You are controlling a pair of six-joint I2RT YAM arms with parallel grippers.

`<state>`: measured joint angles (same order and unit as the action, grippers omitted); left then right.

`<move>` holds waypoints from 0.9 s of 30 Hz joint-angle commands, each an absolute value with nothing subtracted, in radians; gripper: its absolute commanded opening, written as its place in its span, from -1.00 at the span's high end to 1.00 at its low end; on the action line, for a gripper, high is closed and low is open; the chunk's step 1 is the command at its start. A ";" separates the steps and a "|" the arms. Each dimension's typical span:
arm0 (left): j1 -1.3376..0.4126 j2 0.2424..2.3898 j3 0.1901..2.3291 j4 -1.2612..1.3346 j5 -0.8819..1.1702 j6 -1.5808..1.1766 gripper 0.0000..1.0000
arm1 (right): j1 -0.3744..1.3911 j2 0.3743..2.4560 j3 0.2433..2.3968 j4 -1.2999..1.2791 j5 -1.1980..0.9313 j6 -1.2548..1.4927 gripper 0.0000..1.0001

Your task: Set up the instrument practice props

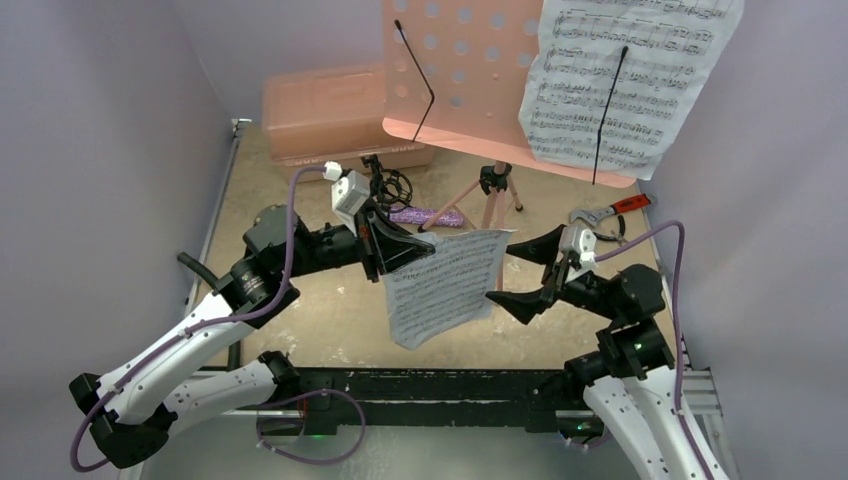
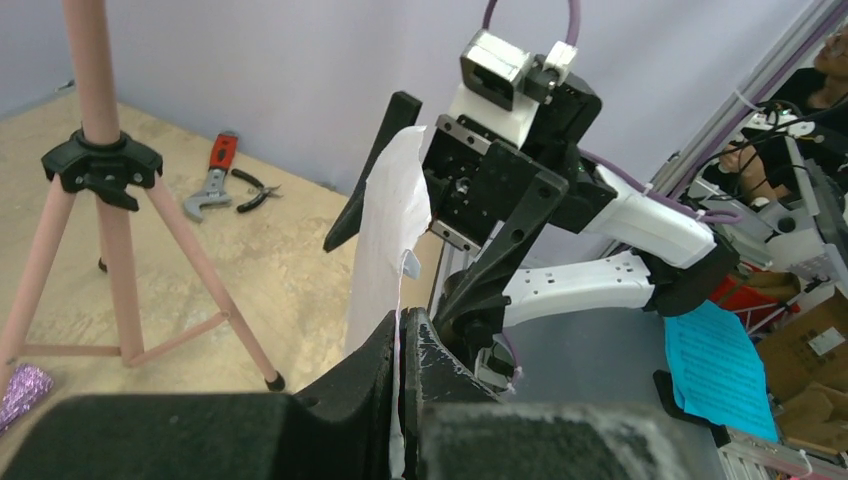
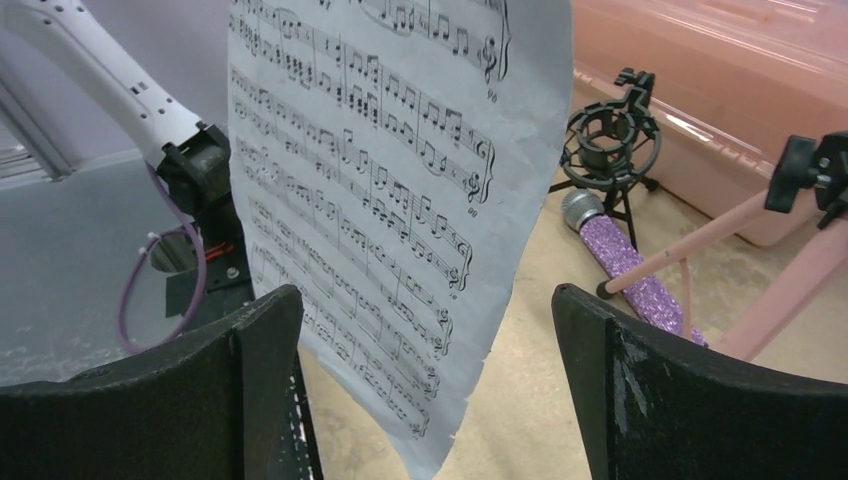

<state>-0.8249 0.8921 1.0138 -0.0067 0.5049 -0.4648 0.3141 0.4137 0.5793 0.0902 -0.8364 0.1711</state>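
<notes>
The pink perforated music stand (image 1: 460,70) rises at the back on tripod legs (image 1: 495,200), with one sheet-music page (image 1: 620,80) on its right half. My left gripper (image 1: 400,250) is shut on the top left edge of a second page (image 1: 445,285), which hangs above the table. In the left wrist view the fingers (image 2: 375,365) pinch that page (image 2: 385,240). My right gripper (image 1: 503,272) stands open around the page's right edge without touching it; the page (image 3: 380,200) hangs between the wide jaws (image 3: 425,300). The purple glitter microphone (image 1: 425,216) lies beside the black mic stand (image 1: 385,185).
A salmon-pink lidded case (image 1: 320,110) sits at the back left. A red-handled tool (image 1: 610,210) lies at the right by the wall. The stand's tripod legs (image 2: 110,250) spread behind the hanging page. Purple walls close in left, right and back.
</notes>
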 commanded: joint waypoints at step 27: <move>-0.818 0.927 1.079 0.240 0.565 -0.558 1.00 | 0.316 0.572 0.613 0.449 -1.064 0.400 0.06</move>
<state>-0.8249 0.9188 1.0317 0.1867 0.5468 -0.5411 0.3141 0.5526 0.5793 0.3626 -1.0183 0.3561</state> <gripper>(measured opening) 0.003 0.523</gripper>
